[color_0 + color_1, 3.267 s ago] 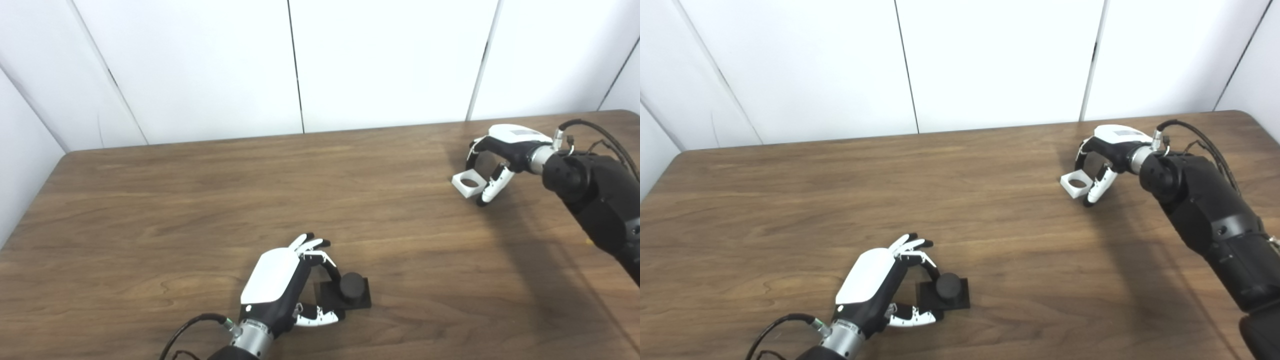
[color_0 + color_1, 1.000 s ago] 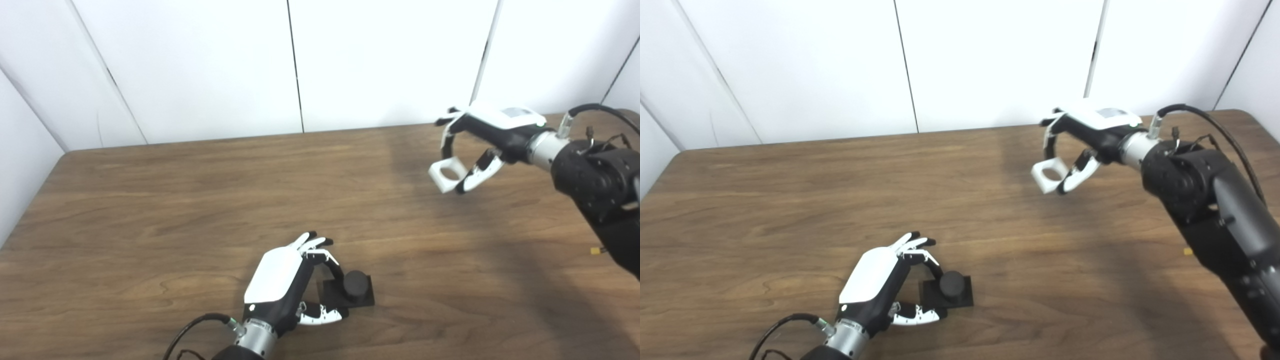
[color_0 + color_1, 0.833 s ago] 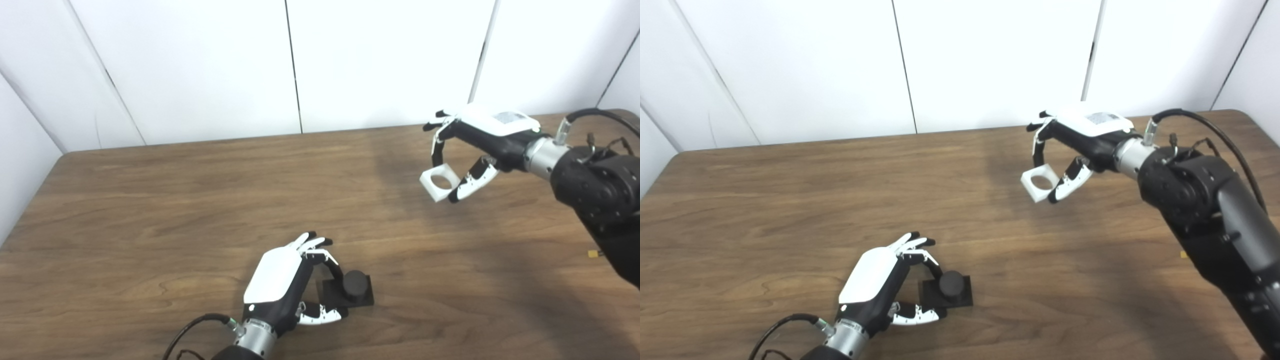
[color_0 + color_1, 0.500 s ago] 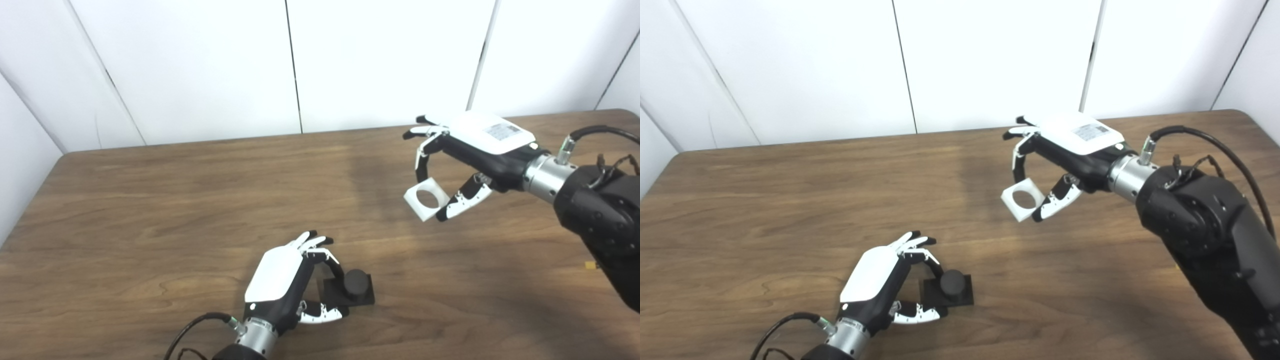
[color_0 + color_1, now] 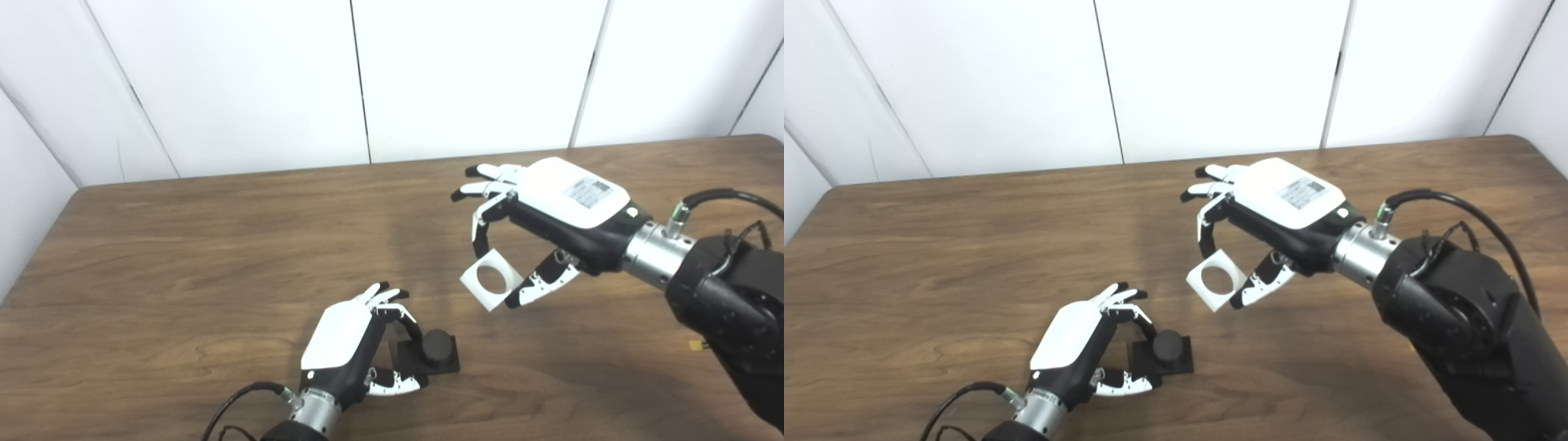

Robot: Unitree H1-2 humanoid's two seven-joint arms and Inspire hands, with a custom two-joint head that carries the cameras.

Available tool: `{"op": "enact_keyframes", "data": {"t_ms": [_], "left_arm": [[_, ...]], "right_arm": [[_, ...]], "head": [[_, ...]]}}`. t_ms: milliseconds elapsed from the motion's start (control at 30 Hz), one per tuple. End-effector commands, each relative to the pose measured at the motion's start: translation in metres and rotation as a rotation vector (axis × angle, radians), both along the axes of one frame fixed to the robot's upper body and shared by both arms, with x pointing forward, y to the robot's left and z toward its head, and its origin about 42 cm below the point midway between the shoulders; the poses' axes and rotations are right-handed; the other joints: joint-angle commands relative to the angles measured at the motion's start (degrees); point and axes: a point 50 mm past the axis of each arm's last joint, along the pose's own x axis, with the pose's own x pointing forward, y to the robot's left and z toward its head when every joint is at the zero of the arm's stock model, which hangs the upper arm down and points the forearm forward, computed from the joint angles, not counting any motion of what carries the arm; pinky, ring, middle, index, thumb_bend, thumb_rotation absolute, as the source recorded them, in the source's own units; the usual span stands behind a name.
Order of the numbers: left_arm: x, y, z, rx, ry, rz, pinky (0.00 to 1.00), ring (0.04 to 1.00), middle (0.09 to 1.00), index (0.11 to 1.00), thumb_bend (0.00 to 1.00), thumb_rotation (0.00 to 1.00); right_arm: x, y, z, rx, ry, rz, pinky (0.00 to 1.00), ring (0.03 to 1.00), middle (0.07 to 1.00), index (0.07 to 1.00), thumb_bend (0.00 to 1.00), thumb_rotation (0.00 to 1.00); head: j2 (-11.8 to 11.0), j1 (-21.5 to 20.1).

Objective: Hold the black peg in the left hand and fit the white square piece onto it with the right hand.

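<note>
1. The brown wood-grain table (image 5: 184,245) filled the lower two thirds of the frame, with white wall panels (image 5: 245,79) behind it along the top.
2. The black peg on its flat black square base (image 5: 435,350) sat on the table at lower centre, peg pointing up.
3. The left hand (image 5: 346,346), white-backed with black fingers, lay just left of the base in the lower centre; its fingers and thumb were curled around the base's left edge, gripping it.
4. The white square piece with a round hole (image 5: 490,283) was in the air right of centre, above and to the right of the peg, well apart from it and tilted so that its hole faced the camera.
5. The right hand (image 5: 551,214) reached in from the right edge and pinched the white piece between one downward finger at its upper edge and the thumb at its lower right corner; its other fingers were spread out toward the left.
6. A black cable (image 5: 1433,202) arched over the right wrist.
</note>
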Motion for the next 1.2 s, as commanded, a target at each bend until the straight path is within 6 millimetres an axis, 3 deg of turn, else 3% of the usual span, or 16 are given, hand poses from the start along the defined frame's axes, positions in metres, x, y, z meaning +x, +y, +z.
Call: {"op": "enact_keyframes", "data": {"t_ms": [0, 567, 1167], "left_arm": [[0.006, -0.003, 0.004, 0.007, -0.029, -0.003, 0.92, 0.953, 0.869, 0.483, 0.51, 0.07], [0.005, -0.01, 0.005, -0.017, -0.025, -0.012, 0.93, 0.96, 0.869, 0.483, 0.51, 0.07], [0.004, -0.014, 0.005, -0.016, -0.022, -0.014, 0.92, 0.957, 0.87, 0.482, 0.51, 0.07]], "right_arm": [[-0.005, 0.007, 0.012, -0.012, -0.071, 0.042, 0.92, 0.972, 0.88, 0.491, 0.53, 0.14], [-0.008, 0.031, -0.009, -0.062, 0.037, 0.107, 0.93, 0.981, 0.891, 0.492, 0.52, 0.14], [0.008, 0.057, -0.015, -0.165, 0.072, 0.177, 0.91, 0.987, 0.899, 0.491, 0.53, 0.14]], "head": [[0.09, -0.03], [0.62, 0.75], [0.58, 0.43]]}}
